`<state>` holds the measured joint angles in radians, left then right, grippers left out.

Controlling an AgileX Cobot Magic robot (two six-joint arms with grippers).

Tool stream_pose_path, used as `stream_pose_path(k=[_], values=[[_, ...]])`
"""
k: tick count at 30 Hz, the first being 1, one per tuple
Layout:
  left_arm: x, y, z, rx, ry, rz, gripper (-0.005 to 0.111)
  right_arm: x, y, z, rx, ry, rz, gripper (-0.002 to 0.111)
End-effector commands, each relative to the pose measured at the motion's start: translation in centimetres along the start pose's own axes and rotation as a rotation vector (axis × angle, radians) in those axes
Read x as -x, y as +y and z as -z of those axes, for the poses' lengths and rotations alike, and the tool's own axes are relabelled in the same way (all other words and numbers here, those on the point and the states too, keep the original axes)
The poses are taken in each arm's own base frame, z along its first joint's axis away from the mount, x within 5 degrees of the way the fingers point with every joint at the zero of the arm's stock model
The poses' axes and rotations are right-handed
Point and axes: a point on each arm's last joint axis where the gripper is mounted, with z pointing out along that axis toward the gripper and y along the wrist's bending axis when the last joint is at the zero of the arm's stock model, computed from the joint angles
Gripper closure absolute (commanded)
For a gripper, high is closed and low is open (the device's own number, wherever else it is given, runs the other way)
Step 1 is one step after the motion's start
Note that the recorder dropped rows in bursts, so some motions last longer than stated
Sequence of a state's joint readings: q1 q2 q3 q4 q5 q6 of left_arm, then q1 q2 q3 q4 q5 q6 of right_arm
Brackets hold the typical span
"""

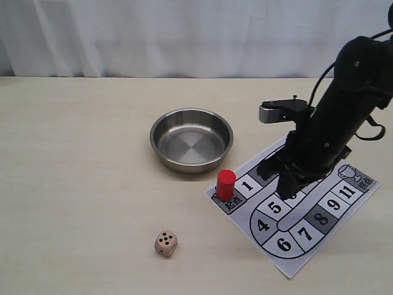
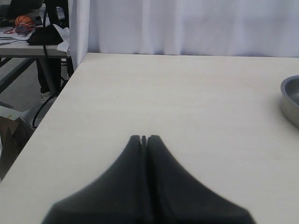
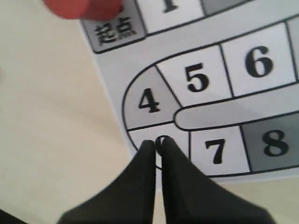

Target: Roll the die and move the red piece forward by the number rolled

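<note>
Exterior: a steel bowl (image 1: 191, 140) sits mid-table and the board (image 1: 295, 209) lies toward the front right corner. The red piece (image 1: 226, 184) stands on the board's start square, near the right gripper (image 1: 288, 190) but apart from it. The die (image 1: 166, 243) lies by the front edge.

Left wrist: the left gripper (image 2: 144, 138) is closed and empty above bare table near the left edge.

Right wrist: the fingers are pressed together over the square between 4 and 7.

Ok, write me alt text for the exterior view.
A black robot arm's hand is down over a numbered game board, while the red piece stands on the board's start square. A die lies on the pale table, near an empty steel bowl.
</note>
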<state>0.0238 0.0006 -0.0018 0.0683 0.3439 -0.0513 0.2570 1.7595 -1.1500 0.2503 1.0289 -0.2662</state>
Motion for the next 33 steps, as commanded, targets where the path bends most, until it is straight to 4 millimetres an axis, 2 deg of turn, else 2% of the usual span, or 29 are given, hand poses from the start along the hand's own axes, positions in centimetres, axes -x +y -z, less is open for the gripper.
stream_pose_path(k=[1, 10, 17, 21, 33], values=[[0.1, 0.0, 0.0, -0.001, -0.011, 0.007, 0.107, -0.6, 4.4, 0.9, -0.020, -0.025, 0.149, 0.104], [0.1, 0.0, 0.0, -0.001, -0.011, 0.007, 0.107, -1.9, 11.9, -1.4, -0.008, -0.084, 0.379, 0.104], [0.1, 0.0, 0.0, -0.001, -0.011, 0.007, 0.107, -2.6, 15.5, -3.8, 0.016, -0.075, 0.478, 0.104], [0.1, 0.0, 0.0, -0.001, -0.011, 0.007, 0.107, -2.6, 16.6, -6.1, 0.015, -0.054, 0.507, 0.104], [0.1, 0.0, 0.0, -0.001, -0.011, 0.007, 0.107, -1.3, 16.3, -9.8, -0.010, -0.083, 0.497, 0.104]])
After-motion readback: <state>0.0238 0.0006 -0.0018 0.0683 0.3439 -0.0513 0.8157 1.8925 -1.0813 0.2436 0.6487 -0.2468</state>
